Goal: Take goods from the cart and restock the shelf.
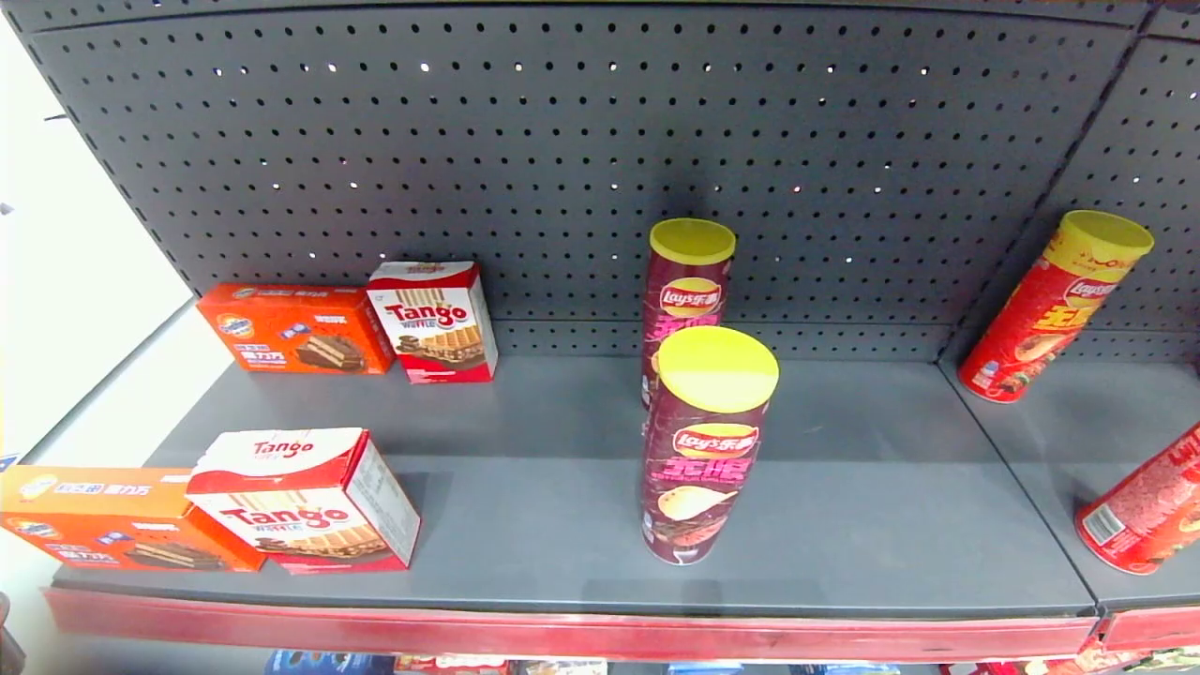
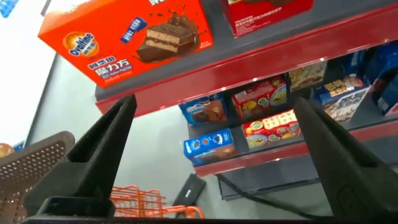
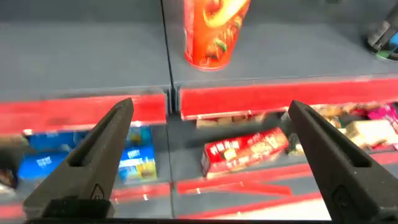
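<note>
My left gripper and right gripper hang with fingers wide, empty, before the shelf. The orange cart sits below my left. A careless placement could topple the front chip can.

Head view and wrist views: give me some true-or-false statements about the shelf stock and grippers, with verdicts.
1. The front maroon can stands before the rear maroon can on the shelf. True.
2. The maroon cans' lids are red. False: they are yellow.
3. The front waffle box sits beside an orange box. True.
4. Each gripper holds a box. False: the left gripper and right gripper are empty, jaws open.
</note>
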